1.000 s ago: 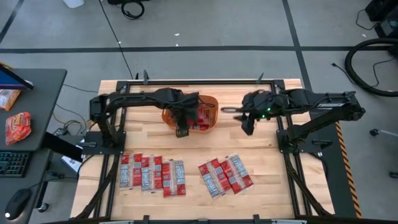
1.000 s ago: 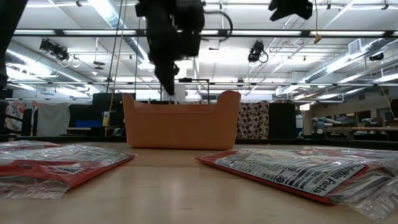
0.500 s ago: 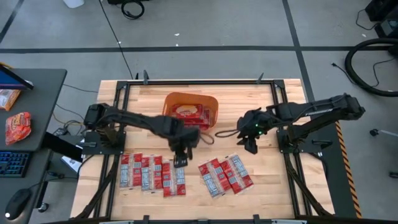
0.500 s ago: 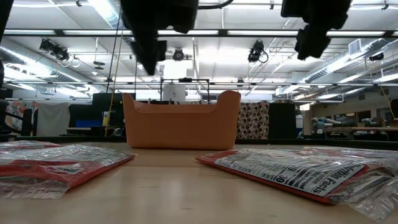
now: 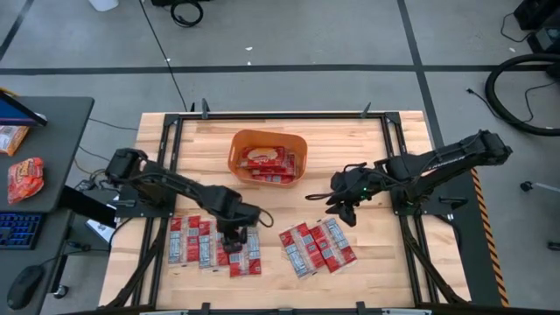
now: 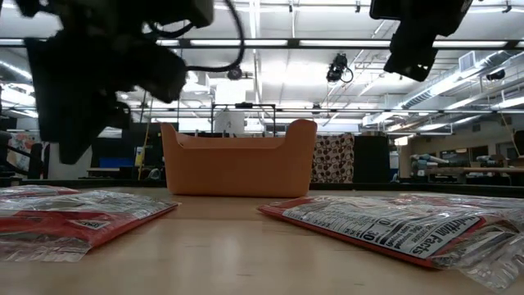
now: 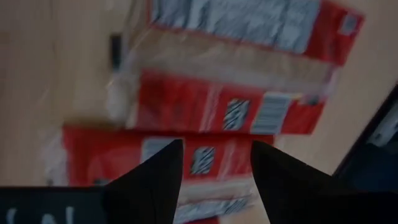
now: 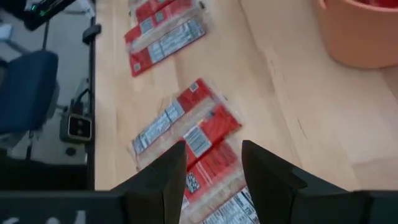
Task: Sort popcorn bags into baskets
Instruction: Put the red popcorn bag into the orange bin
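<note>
The orange basket (image 5: 269,133) stands at the table's far middle with several red popcorn bags (image 5: 267,163) lying inside. A row of popcorn bags (image 5: 199,243) lies flat near the front left, and a second cluster (image 5: 317,247) lies near the front middle. My left gripper (image 5: 234,241) hovers open over the right end of the left row, pointing steeply down; its wrist view shows bags (image 7: 230,109) below the spread fingers. My right gripper (image 5: 343,210) hangs open above bare wood, just beyond the right cluster (image 8: 186,127). Neither gripper has anything between its fingers.
Bare wood (image 5: 289,206) lies between the basket and the two groups of bags. The arms' black frames (image 5: 398,206) stand along both table sides. A side desk at the left holds a larger orange-red packet (image 5: 24,179) and a keyboard.
My left gripper has swung from over the basket toward the table's near edge and down, rolling as it went, and now stands over the left row of bags. My right gripper has come down and toward the near edge, tipping further downward, close to the right cluster.
</note>
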Robot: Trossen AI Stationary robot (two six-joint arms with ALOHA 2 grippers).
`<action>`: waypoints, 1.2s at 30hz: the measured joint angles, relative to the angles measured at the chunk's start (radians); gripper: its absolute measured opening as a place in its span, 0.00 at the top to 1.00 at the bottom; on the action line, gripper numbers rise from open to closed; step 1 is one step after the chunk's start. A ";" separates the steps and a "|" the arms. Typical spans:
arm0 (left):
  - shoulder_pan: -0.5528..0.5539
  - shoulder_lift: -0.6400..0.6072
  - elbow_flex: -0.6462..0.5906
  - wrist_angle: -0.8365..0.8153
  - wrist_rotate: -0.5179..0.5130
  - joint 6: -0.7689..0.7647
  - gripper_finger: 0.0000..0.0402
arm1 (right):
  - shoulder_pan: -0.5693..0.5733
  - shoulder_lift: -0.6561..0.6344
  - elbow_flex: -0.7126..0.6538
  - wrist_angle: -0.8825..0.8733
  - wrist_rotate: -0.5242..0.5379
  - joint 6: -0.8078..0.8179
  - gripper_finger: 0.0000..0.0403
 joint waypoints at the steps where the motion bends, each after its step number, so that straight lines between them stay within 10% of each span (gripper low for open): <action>1: 0.001 -0.018 -0.021 0.001 -0.004 0.000 0.52 | 0.006 0.000 0.000 0.002 0.015 0.018 0.60; 19: -0.089 -0.110 -0.175 0.213 -0.253 0.137 0.52 | 0.053 0.253 0.000 0.312 0.059 0.160 0.60; 30: -0.117 -0.042 -0.175 0.572 -0.336 0.027 0.52 | 0.118 0.302 -0.008 -0.082 -0.106 0.479 0.60; 36: -0.111 0.047 -0.152 0.736 -0.341 -0.026 0.52 | 0.161 0.201 -0.167 -0.008 -0.202 0.608 0.55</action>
